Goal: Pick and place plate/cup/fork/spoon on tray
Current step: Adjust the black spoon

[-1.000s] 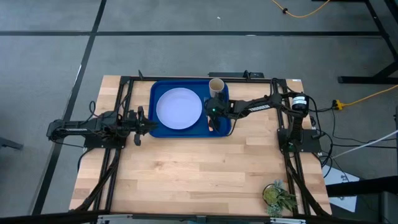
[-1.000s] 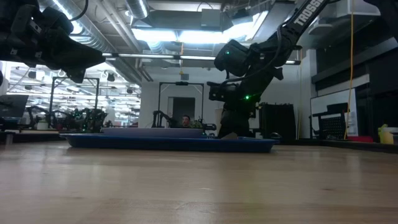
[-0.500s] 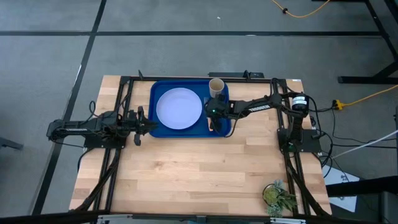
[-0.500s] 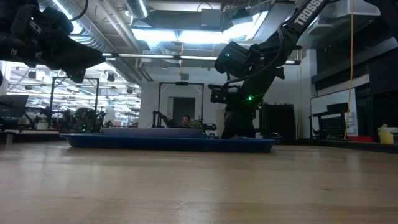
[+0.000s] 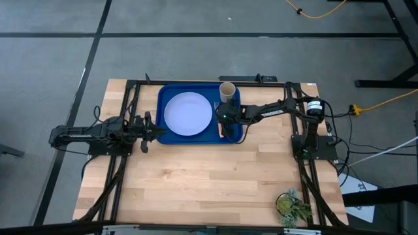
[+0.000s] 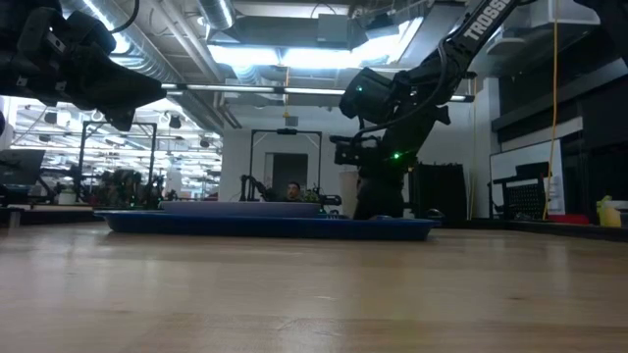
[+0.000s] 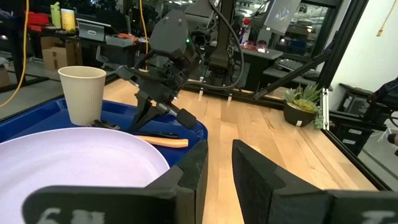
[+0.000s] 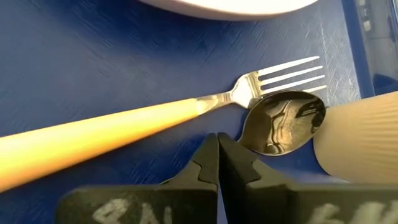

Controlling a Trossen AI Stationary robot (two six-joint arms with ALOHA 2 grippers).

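The blue tray (image 5: 160,98) lies at the table's far middle. The pale plate (image 5: 187,113) lies flat in its left part. The tan cup (image 5: 226,89) stands upright in its far right corner. The fork (image 8: 124,127), with an orange handle, and the dark spoon (image 8: 283,121) lie on the tray floor between plate and right rim, the spoon's bowl beside the cup (image 8: 360,134). My right gripper (image 8: 217,146) is low over the tray's right part (image 5: 224,127), shut at the spoon's handle. My left gripper (image 7: 221,168) is open and empty at the tray's left rim (image 5: 155,132). My right gripper's shut fingers (image 8: 205,162) come from above, pointing down, at the spoon's handle just behind the bowl's neck (image 8: 245,142). The fingers themselves hide the handle, so the pinch cannot be seen. The spoon's bowl lies on the tray floor beside the cup and the fork's tines.
A small potted plant (image 5: 292,205) stands at the table's near right corner. Black frame rails (image 5: 121,163) run along the table's left and right sides. Bare wood (image 5: 209,183) spans the near half of the table.
In the low view my right gripper has shifted a little toward the table's right while staying low over the tray. The plate, cup and fork have kept still.
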